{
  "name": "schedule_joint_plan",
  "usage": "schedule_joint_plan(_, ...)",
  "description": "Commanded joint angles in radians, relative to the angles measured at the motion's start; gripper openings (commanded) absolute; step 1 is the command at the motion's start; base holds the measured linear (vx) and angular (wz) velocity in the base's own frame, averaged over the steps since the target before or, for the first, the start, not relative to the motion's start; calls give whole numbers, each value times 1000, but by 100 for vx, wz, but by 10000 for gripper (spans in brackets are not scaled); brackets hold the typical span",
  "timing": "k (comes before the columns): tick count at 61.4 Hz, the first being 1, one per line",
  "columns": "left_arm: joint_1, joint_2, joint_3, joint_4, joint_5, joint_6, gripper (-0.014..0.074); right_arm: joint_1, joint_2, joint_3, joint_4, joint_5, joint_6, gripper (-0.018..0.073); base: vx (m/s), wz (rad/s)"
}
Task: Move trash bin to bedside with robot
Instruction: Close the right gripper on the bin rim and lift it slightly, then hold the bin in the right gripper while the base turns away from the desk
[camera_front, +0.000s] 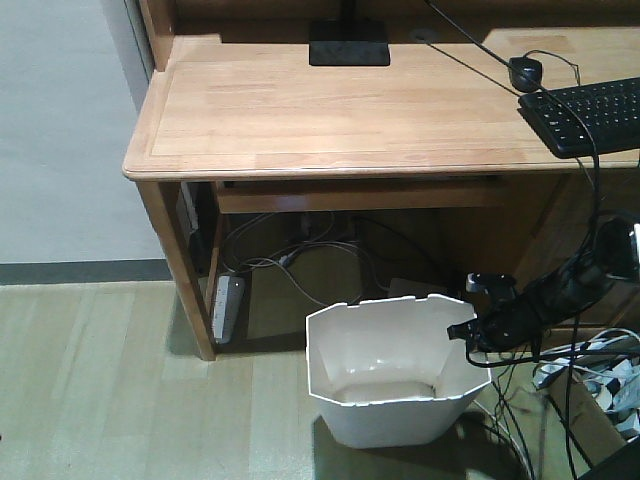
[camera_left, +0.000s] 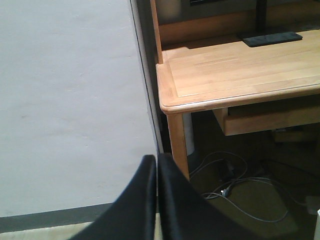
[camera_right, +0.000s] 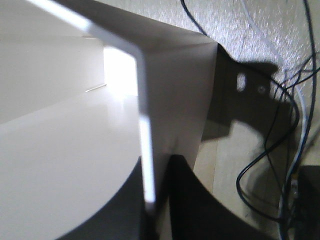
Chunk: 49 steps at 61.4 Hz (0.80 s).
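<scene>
The white trash bin (camera_front: 390, 385) hangs from my right gripper above the floor in front of the desk, its notched rim up and its inside bare. My right gripper (camera_front: 464, 330) reaches in from the right on a thin black arm (camera_front: 560, 290) and meets the bin's right rim. In the right wrist view the gripper (camera_right: 157, 167) has one black finger inside the trash bin (camera_right: 60, 150) and one outside, shut on the thin wall. My left gripper (camera_left: 156, 162) is shut on nothing, held in the air before the wall and the desk corner. The bedside is out of view.
A light wooden desk (camera_front: 350, 110) carries a keyboard (camera_front: 590, 115), a mouse (camera_front: 525, 70) and a black stand base (camera_front: 348, 45). Its front left leg (camera_front: 185, 270) stands left of the bin. A power strip (camera_front: 228, 305) and cables (camera_front: 300, 260) lie underneath; more cables (camera_front: 590, 370) lie at right.
</scene>
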Motion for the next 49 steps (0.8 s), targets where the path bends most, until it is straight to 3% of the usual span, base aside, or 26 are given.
schedule_joint_plan(1,-6,-8,29,-4,-74,-8,-6,-23,-159,63,189,167,-180,-11,0,0)
schedule_joint_plan(9,-6,-8,29,-4,-74,-8,-6,-41,-251,165,288,229,-291,-8,0,0)
schedule_joint_plan(16,-6,-8,29,-4,-74,-8,-6,-44,-330,235,319,228,-343,-7,0,0)
schedule_joint_plan(49,-6,-8,29,-4,-74,-8,-6,-44,-578,462,314,287,-352,-7,0,0)
